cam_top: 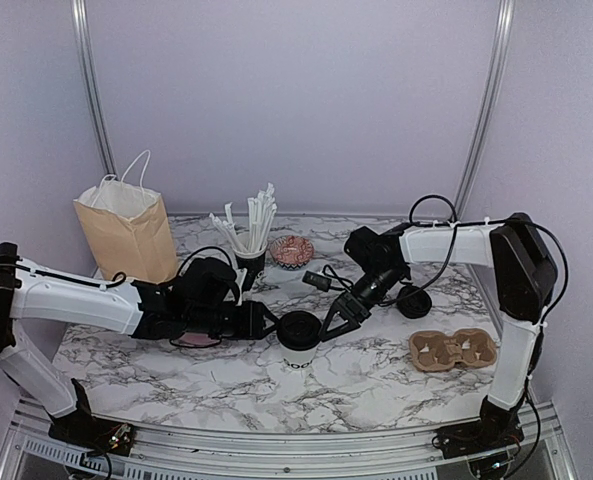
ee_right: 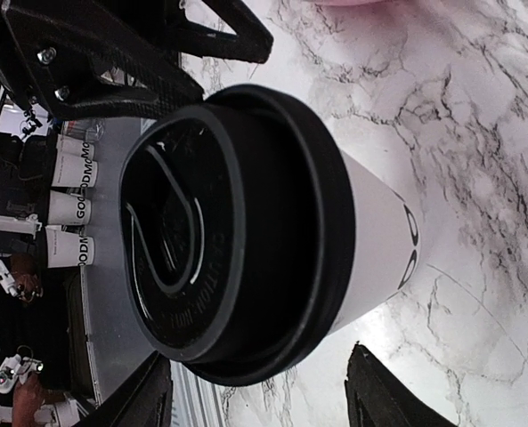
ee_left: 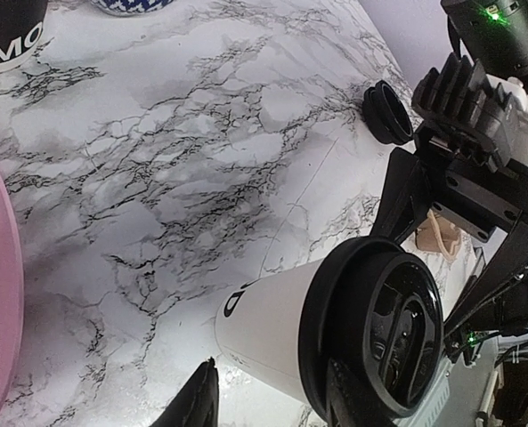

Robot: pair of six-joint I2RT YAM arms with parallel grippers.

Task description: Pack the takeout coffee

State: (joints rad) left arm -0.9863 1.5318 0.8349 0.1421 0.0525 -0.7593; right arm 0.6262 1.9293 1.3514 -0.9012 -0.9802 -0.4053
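Note:
The takeout coffee is a white paper cup with a black lid. It stands upright on the marble table, near the middle front. My left gripper is open at the cup's left side. My right gripper is open at its right side. In the left wrist view the cup lies just beyond my left fingertips. The right gripper shows beyond the lid. In the right wrist view the lid fills the space between the open fingers, which are apart from it.
A brown paper bag stands at the back left. A black cup of straws and a small patterned bowl are behind the coffee. Spare black lids and a cardboard cup carrier lie at the right. A pink plate lies under my left arm.

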